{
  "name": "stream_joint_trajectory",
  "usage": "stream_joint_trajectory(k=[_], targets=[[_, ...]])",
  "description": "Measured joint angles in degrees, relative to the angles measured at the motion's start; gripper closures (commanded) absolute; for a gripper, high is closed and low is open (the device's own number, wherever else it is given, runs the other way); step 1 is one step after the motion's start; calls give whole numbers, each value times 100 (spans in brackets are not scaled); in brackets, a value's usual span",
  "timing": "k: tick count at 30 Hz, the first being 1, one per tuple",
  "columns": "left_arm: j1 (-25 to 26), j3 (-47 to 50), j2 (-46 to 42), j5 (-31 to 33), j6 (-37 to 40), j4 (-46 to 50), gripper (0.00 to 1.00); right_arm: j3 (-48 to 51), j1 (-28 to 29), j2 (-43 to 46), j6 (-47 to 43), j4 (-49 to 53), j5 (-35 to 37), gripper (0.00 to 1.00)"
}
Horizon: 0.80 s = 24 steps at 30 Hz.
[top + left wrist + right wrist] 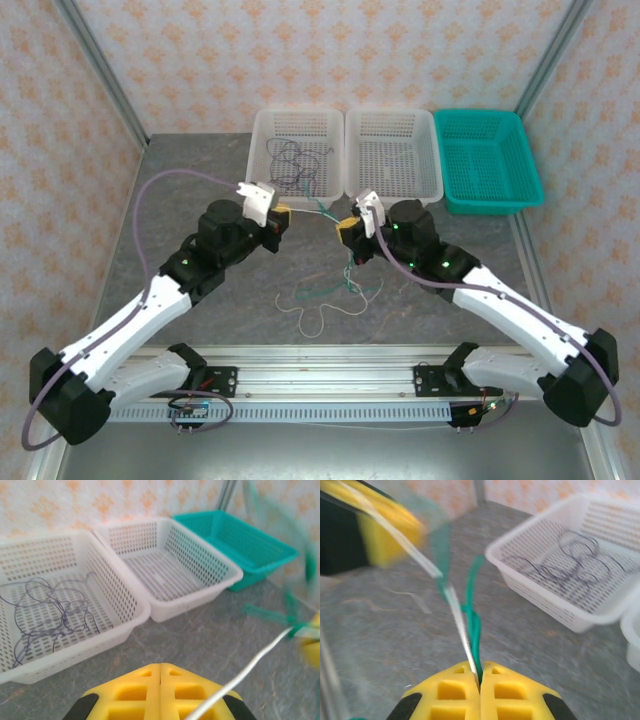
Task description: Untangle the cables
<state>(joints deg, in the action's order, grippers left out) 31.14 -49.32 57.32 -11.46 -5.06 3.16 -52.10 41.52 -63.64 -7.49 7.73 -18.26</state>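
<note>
Here, mottled grey table [240, 300] — peach-patterned walls [330, 50]

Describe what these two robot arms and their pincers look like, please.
Both arms, left arm and right arm, have white shells with black joints and bases. A thick lavender cable loops along each. The left gripper and right gripper are blocky and yellow with square recesses.

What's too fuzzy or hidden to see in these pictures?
Left wrist view: green cable is blurred; white cable runs off the bottom edge, so whether the left gripper pinches it is unclear.
Right wrist view: left gripper is blurred.
Top view: white cable's loops on the table are too thin to trace.
</note>
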Motion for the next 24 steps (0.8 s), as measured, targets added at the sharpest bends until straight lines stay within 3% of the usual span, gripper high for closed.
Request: stream_joint_trajectory(k=[7, 10, 13, 15, 18, 24], targets=[[-52, -293, -302, 568, -785, 691, 100, 837, 11, -935, 828, -160, 1259, 76], [-55, -289, -380, 739, -957, 828, 100, 1290, -33, -1095, 1102, 61, 1694, 73], [-55, -229, -466, 822, -1067, 872, 100, 1388, -33, -1025, 1305, 227, 1950, 42], [-55, -177, -492, 914, -1161, 931, 100, 1388, -33, -846, 1421, 232, 2006, 28], [-55, -129, -492, 1056, -1290, 1062, 100, 1388, -33, -350, 1655, 225, 1880, 21], [-55, -170, -490, 1198, -1379, 1388, 100, 1338, -33, 367, 2861, 275, 1683, 25]])
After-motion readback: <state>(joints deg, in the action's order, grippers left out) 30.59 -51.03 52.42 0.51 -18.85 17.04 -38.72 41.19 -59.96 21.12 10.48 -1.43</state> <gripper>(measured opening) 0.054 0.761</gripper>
